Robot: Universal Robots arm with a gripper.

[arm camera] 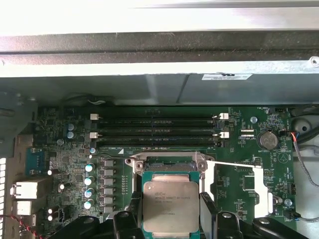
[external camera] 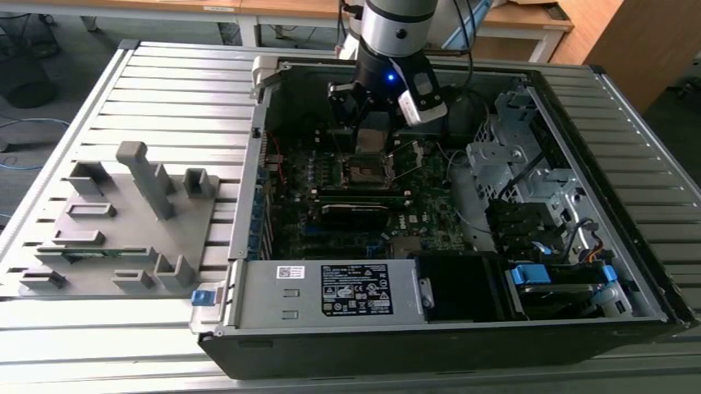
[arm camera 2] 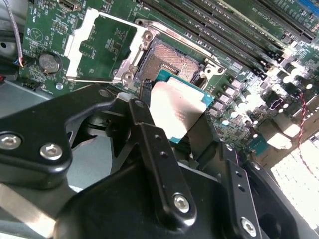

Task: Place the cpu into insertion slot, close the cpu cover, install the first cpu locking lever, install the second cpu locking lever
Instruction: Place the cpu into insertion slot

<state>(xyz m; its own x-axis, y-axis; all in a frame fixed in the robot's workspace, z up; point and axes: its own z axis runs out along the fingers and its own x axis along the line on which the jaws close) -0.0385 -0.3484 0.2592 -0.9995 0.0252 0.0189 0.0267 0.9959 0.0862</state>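
- Silvery-grey cpu [arm camera: 171, 204] is clamped between the fingers of the gripper [arm camera: 171, 213].
- It is held near the insertion slot [arm camera 2: 167, 59], not yet seated.
- The cpu cover [arm camera 2: 77, 47] is swung open.

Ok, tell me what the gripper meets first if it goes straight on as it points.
Likely the open socket: the gripper holds the chip just off it, though depth is unclear.
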